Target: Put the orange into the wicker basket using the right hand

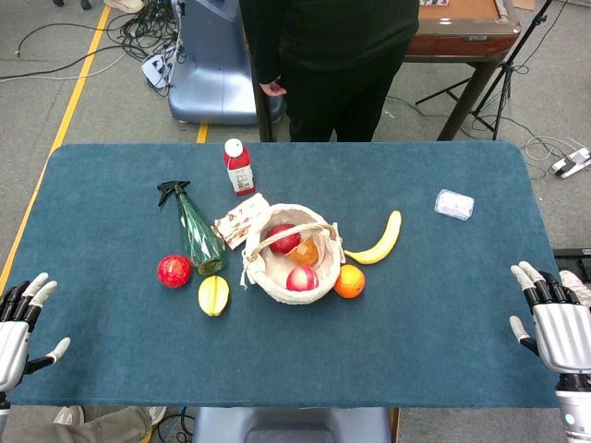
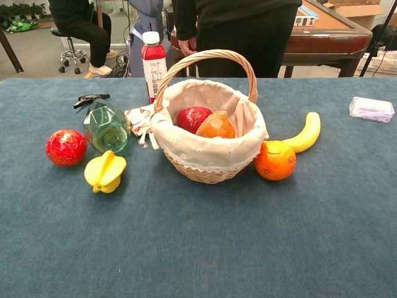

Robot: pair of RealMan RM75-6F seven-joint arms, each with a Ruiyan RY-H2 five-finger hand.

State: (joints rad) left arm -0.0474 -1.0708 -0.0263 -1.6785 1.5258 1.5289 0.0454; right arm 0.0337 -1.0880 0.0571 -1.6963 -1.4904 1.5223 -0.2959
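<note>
The orange (image 1: 349,281) (image 2: 275,160) lies on the blue tablecloth, touching the right side of the wicker basket (image 1: 277,282) (image 2: 208,162). The basket has a white cloth lining and holds red and orange fruit. My right hand (image 1: 557,318) hovers at the table's right front corner, fingers spread and empty, far to the right of the orange. At the left front corner my left hand (image 1: 18,323) is likewise spread with nothing in it. Neither hand shows in the chest view.
A banana (image 1: 379,242) (image 2: 304,133) lies just behind the orange. Left of the basket are a yellow star fruit (image 1: 213,295), a red fruit (image 1: 174,270), a green spray bottle (image 1: 197,231), a snack packet (image 1: 240,220) and a red drink bottle (image 1: 238,167). A clear packet (image 1: 454,204) sits far right. A person stands behind the table.
</note>
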